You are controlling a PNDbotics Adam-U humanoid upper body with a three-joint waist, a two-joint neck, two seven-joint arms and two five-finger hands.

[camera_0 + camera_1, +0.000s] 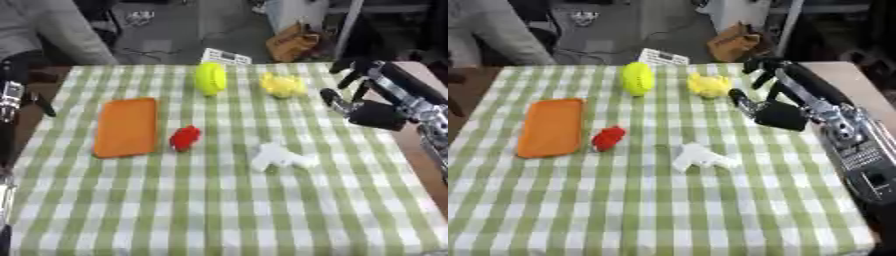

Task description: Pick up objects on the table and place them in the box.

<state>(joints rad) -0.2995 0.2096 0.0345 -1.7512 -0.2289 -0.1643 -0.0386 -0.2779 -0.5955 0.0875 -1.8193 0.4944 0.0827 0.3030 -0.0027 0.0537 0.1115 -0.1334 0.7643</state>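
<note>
the right robot hand point(773, 107) hangs over the far right part of the counter point(658, 210), fingers spread and relaxed, holding nothing. just beside it, to its left, lies the crumpled yellow object point(709, 85); the yellow-green round object point(637, 78) stands further left. nearer the camera, a white object point(698, 157) lies apart from the robot hand. the red object point(608, 138) sits just beside the orange tray point(551, 127), which holds nothing. the left robot hand can be partly made out at the left edge.
</note>
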